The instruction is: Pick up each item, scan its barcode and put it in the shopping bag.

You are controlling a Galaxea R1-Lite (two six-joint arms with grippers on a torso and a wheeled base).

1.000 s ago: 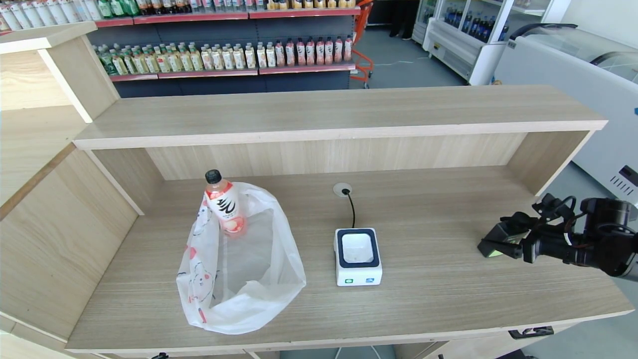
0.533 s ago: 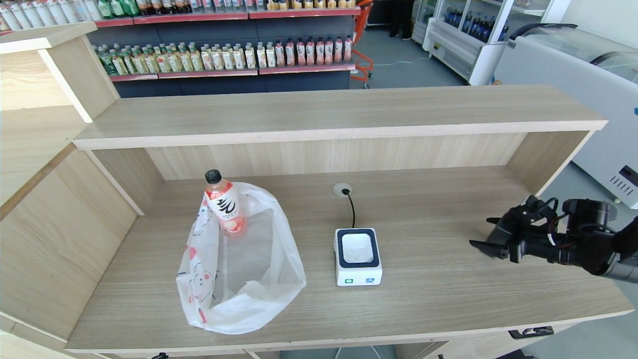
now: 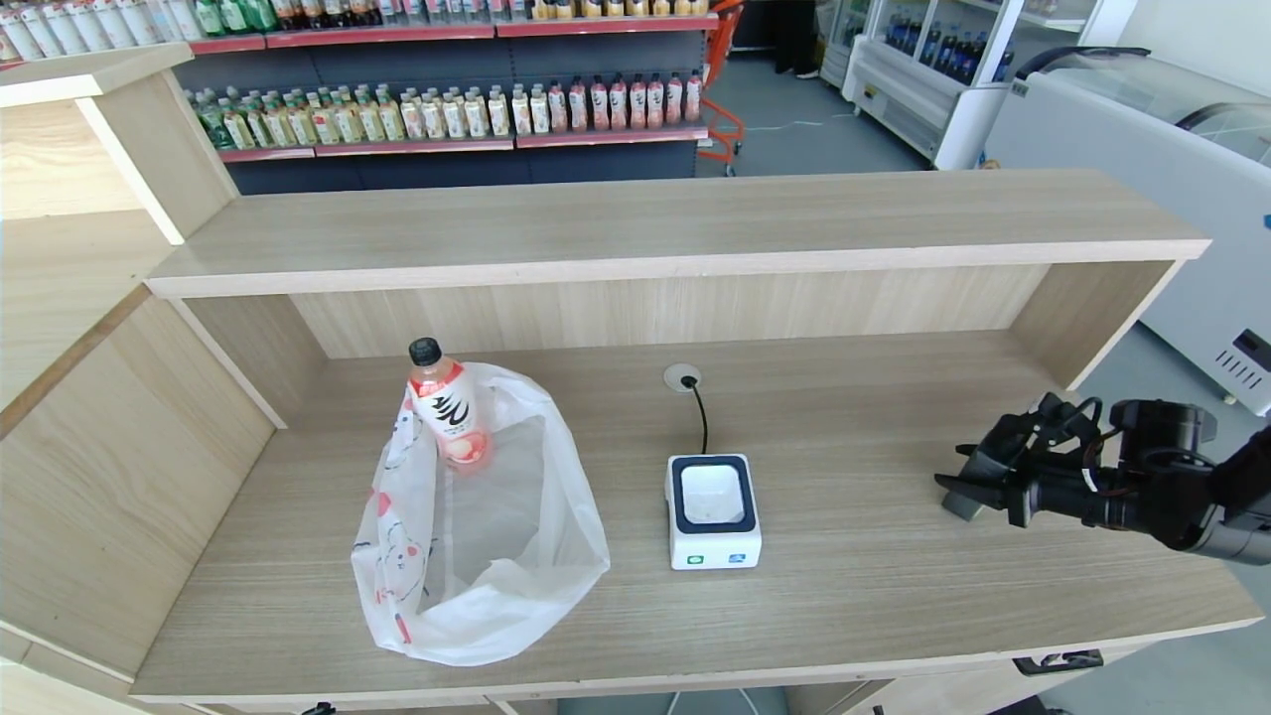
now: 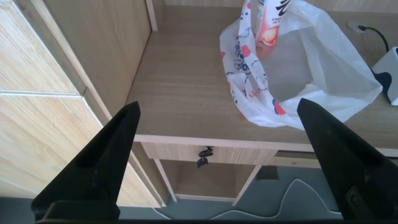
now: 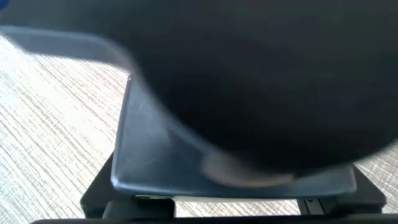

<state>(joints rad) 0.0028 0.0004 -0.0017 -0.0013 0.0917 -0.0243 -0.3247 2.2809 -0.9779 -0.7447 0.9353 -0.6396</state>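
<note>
A pink drink bottle with black cap (image 3: 447, 409) standing in a white plastic shopping bag (image 3: 521, 541), left of centre on the wooden tabletop (image 3: 894, 566), white scanner box (image 3: 712, 511) mid-frame, left gripper (image 4: 217, 106) wide open and empty, right gripper (image 3: 961, 493) at right edge, closed on a dark grey object.

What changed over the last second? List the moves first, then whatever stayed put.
The right claw shifted a little to the robot's left over the counter, toward the scanner, and rolled at the wrist. It closed on a dark grey object. The bottle in the shopping bag and the scanner stayed where they were.
</note>
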